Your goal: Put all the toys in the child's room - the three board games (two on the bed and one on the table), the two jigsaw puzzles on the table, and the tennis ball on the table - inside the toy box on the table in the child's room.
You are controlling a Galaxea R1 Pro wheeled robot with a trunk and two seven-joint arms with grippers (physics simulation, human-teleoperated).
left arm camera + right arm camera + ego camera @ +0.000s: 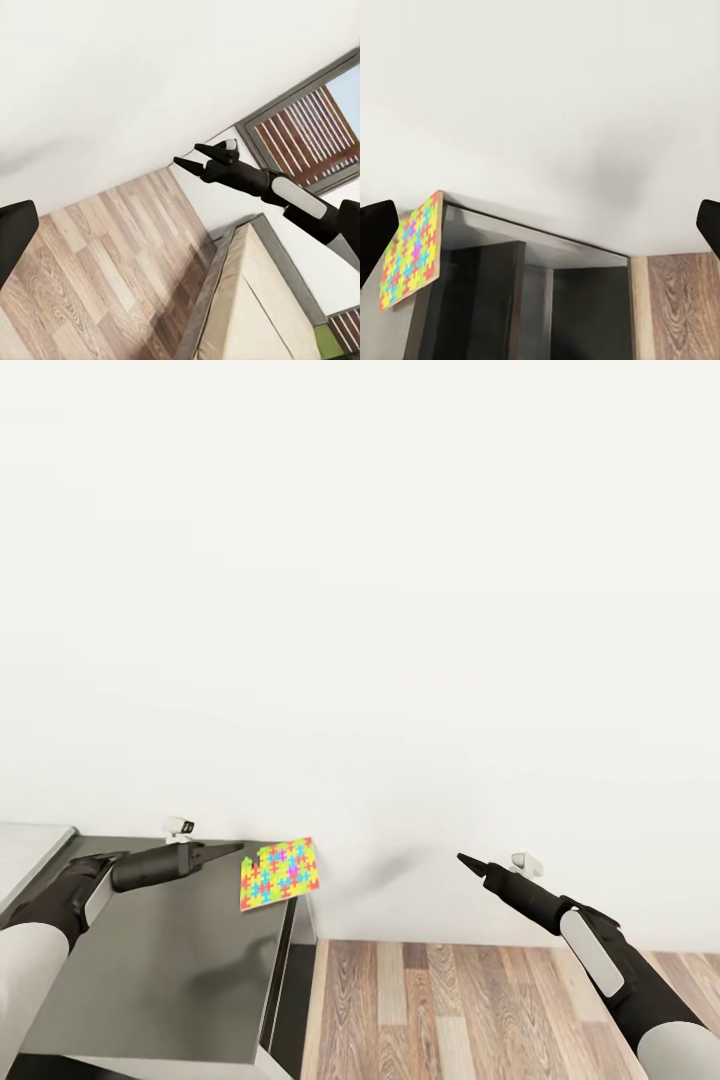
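Note:
One jigsaw puzzle (280, 873), a thin square of yellow, blue, pink and green pieces, lies on the table's dark grey corner section (170, 960) and overhangs its right edge. It also shows in the right wrist view (411, 251). My left gripper (235, 849) hovers open just left of the puzzle, with nothing held. My right gripper (463, 858) is open and empty above the floor, well right of the table; its fingers (373, 232) stand wide apart. The bed (262, 300) shows its cream mattress. The toy box, board games and tennis ball are out of view.
A plain white wall (400, 610) stands close behind the table. Wood floor (480, 1010) lies to the table's right. A strip of the light grey table top (25, 850) shows at the far left. A slatted window (307, 127) is beyond the bed.

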